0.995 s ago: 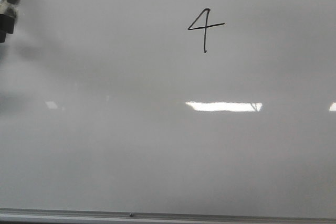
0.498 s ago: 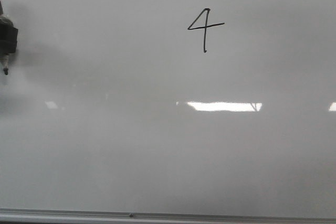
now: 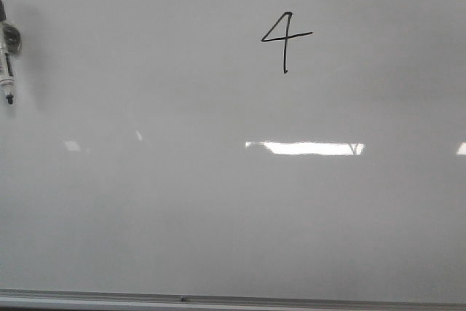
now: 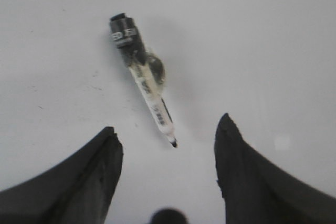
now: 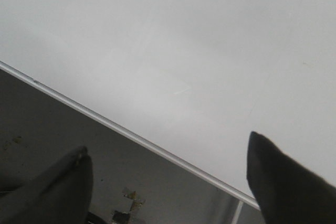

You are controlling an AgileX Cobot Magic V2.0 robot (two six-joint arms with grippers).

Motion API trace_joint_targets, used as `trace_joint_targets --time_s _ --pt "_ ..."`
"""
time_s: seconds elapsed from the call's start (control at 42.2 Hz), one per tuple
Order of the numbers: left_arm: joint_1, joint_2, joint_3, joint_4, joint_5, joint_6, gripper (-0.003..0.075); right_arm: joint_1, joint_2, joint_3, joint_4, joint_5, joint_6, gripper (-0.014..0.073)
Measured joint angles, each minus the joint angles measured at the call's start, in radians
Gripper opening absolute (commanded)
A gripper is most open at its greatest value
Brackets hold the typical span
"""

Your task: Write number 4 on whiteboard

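The whiteboard (image 3: 218, 202) fills the front view. The number 4 (image 3: 284, 38) is drawn in thin black line at its upper middle. A black-capped marker (image 3: 8, 60) lies on the board at the far left edge, tip pointing down. In the left wrist view the marker (image 4: 144, 77) lies free on the board, and my left gripper (image 4: 168, 123) is open and empty just off its tip. My right gripper (image 5: 168, 142) is open and empty over the board's metal bottom rail (image 5: 131, 136). Neither gripper shows in the front view.
The bottom rail (image 3: 218, 299) runs along the front view's lower edge. Bright light glare (image 3: 306, 148) lies below the digit. In the right wrist view a dark grey surface (image 5: 63, 124) with a small scrap (image 5: 128, 203) lies beyond the rail.
The dark left gripper at the front view's left edge has let go of the marker and drawn out of view. The marker stays on the board. The 4 is unchanged.
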Motion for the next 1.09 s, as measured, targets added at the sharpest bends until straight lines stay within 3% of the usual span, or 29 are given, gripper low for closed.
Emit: trace_joint_targets --time_s 0.142,0.284,0.545,0.592,0.687,0.782,0.9,0.948,1.09 --pt "-0.102 -0.090 -0.071 0.000 0.250 0.023 0.0386 0.000 -0.050 0.000 0.044 0.026 0.004 0.0610" --pt "-0.160 -0.174 -0.090 -0.007 0.407 0.026 0.0386 0.000 -0.101 0.000 0.079 0.052 0.007 0.0610" --pt "-0.162 -0.311 -0.093 -0.037 0.532 0.026 0.0386 0.000 -0.147 0.000 0.081 0.088 0.008 0.0594" --pt "-0.162 -0.323 -0.093 -0.036 0.532 0.026 0.0385 0.000 -0.147 0.000 0.081 0.088 0.008 0.0556" --pt "-0.162 -0.334 -0.093 -0.036 0.528 0.026 0.0319 0.000 -0.147 0.000 0.081 0.088 0.008 0.0370" --pt "-0.162 -0.334 -0.093 -0.046 0.506 0.026 0.0186 0.000 -0.147 0.000 0.081 0.089 0.008 0.0139" --pt "-0.162 -0.334 -0.093 -0.050 0.478 0.026 0.0028 0.000 -0.147 0.000 0.081 0.089 0.008 -0.0075" --pt "-0.162 -0.334 -0.093 -0.050 0.465 0.026 -0.0020 0.000 -0.147 0.000 0.081 0.089 0.008 -0.0064" --pt "-0.162 -0.334 -0.093 -0.050 0.453 0.026 -0.0020 0.000 -0.147 0.000 0.081 0.089 0.008 -0.0068"
